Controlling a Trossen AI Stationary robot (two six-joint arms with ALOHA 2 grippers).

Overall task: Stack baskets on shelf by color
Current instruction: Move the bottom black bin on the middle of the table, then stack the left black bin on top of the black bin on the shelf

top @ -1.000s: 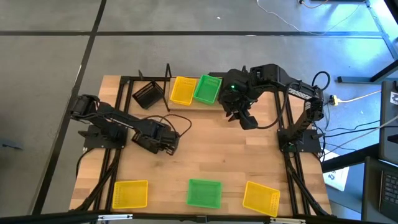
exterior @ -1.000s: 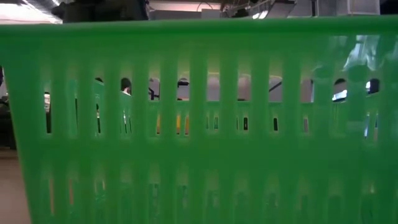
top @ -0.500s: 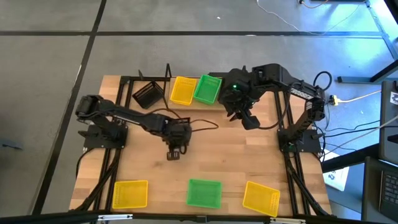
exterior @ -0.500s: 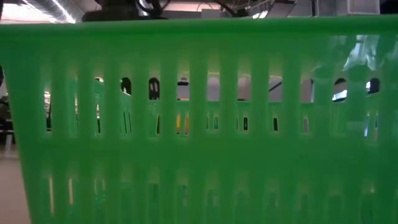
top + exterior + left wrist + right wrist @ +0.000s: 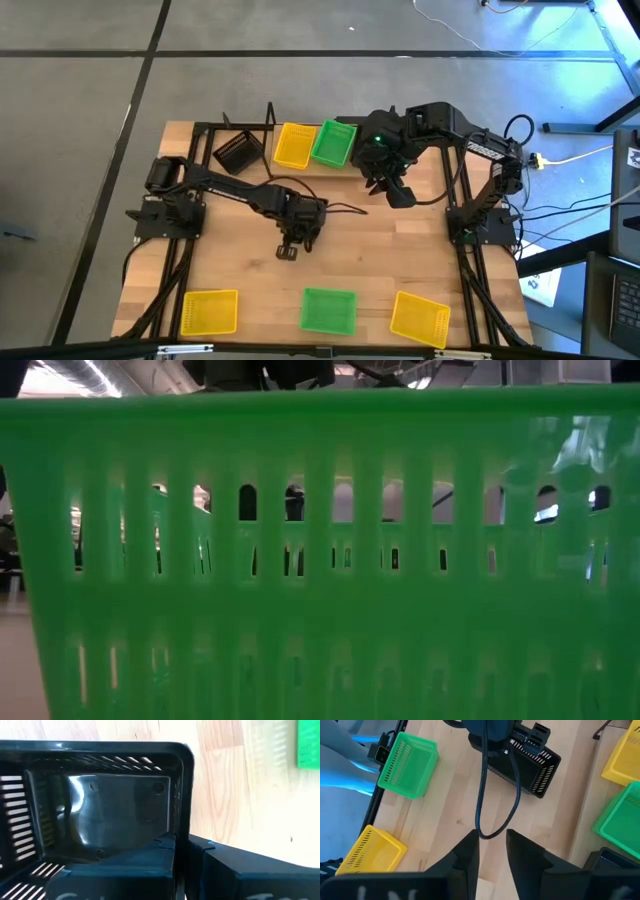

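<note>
Since a second ago my left arm has swung out from the tabletop's [image 5: 400, 260] left side toward its middle, carrying a black basket [image 5: 290, 250] along. It now stretches low across the wood, elbow bent, with my left claw [image 5: 297, 236] pointing down and pinched tight on the rim of that black basket [image 5: 100, 815], which hangs just above the middle of the tabletop.

My right arm reaches in from the right rear post, folded over the shelf's [image 5: 215, 130] right end. My right claw [image 5: 398, 193] hovers beside the shelf with its fingers [image 5: 465, 855] spread and nothing between them.

On the shelf sit a second black basket [image 5: 238, 152], a yellow basket [image 5: 294, 146] and a green basket [image 5: 333, 143]. Along the near edge lie a yellow one [image 5: 209, 312], a green one [image 5: 329, 310] and another yellow one [image 5: 420, 318].
</note>
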